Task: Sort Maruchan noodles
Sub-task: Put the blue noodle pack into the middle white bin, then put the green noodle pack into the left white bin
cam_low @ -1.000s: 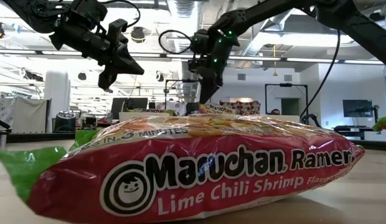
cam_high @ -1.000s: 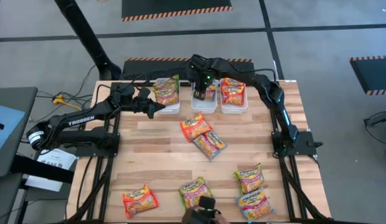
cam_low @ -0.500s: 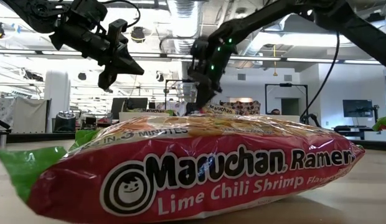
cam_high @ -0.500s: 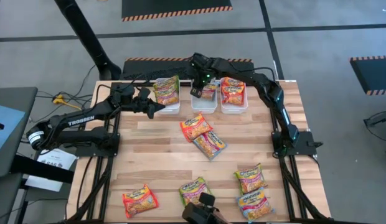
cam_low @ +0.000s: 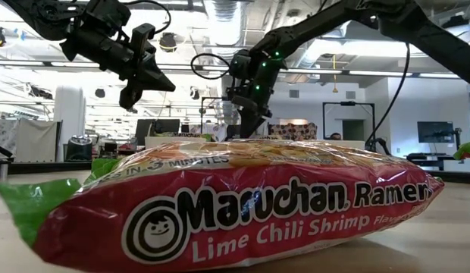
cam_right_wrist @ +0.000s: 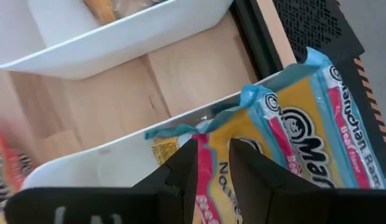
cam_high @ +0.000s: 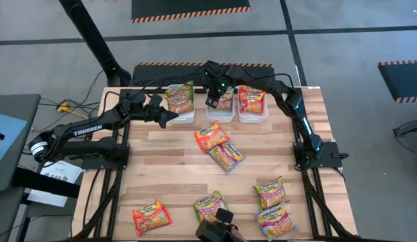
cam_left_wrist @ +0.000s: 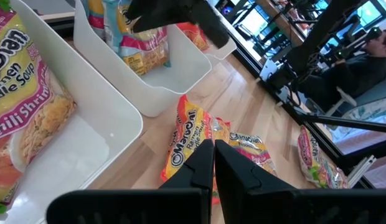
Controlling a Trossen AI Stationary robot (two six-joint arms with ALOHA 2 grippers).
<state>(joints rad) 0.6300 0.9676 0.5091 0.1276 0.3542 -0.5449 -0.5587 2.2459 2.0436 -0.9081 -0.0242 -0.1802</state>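
a robotics lab or open-plan workshop: the wooden table (cam_high: pixel 195 175) stands on a grey concrete floor (cam_high: pixel 343 40) marked with black-and-orange hazard-striped mats (cam_high: pixel 188 10), and two dark arms are bolted to its sides. beyond the table, the low view shows an exposed ceiling with ducts and strip lights (cam_low: pixel 220 15), desks, and wall-mounted screens (cam_low: pixel 434 131). a seated person (cam_left_wrist: pixel 367 56) shows in the left wrist view.

At least ten noodle packets (cam_high: pixel 212 136) in all, three white bins (cam_high: pixel 251 115), two arms (cam_high: pixel 87 131).
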